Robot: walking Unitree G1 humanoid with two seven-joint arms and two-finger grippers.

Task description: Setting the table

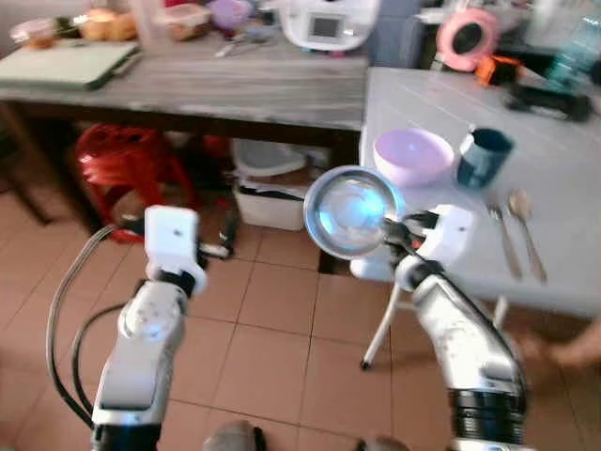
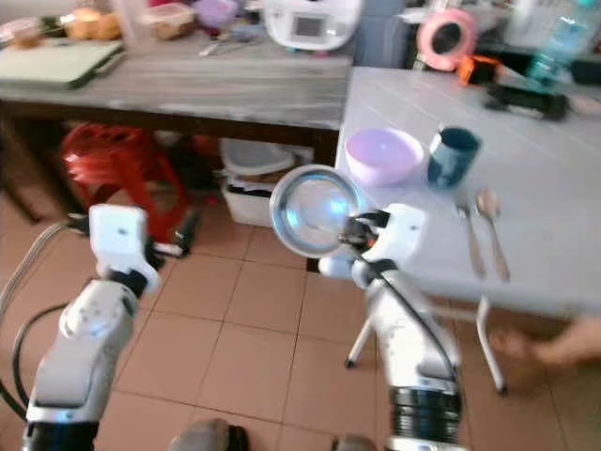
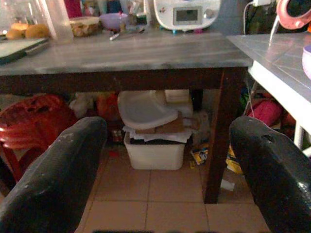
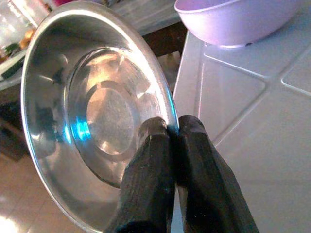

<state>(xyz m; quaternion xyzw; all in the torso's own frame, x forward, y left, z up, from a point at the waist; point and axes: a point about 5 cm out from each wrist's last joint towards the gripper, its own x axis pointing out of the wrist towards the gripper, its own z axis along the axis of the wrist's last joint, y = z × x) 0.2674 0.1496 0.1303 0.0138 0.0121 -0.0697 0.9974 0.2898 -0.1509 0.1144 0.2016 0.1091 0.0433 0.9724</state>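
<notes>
My right gripper (image 1: 392, 230) is shut on the rim of a shiny steel plate (image 1: 349, 212), held tilted in the air just off the near left corner of the white table (image 1: 563, 169). In the right wrist view the two black fingers (image 4: 160, 174) pinch the steel plate (image 4: 92, 111) at its edge. On the white table stand a lilac bowl (image 1: 413, 155) and a dark blue cup (image 1: 484, 158), with a fork (image 1: 502, 235) and a spoon (image 1: 526, 230) beside them. My left gripper (image 1: 214, 246) is open over the tiled floor, holding nothing; its fingers (image 3: 58, 179) are spread wide.
A grey wooden table (image 1: 235, 85) at the back carries a white appliance (image 1: 329, 23), containers and a board. Under it are a red stool (image 1: 127, 164) and a white bin (image 1: 272, 193). A pink fan (image 1: 467, 38) stands on the white table. A person's foot (image 1: 573, 343) is at lower right.
</notes>
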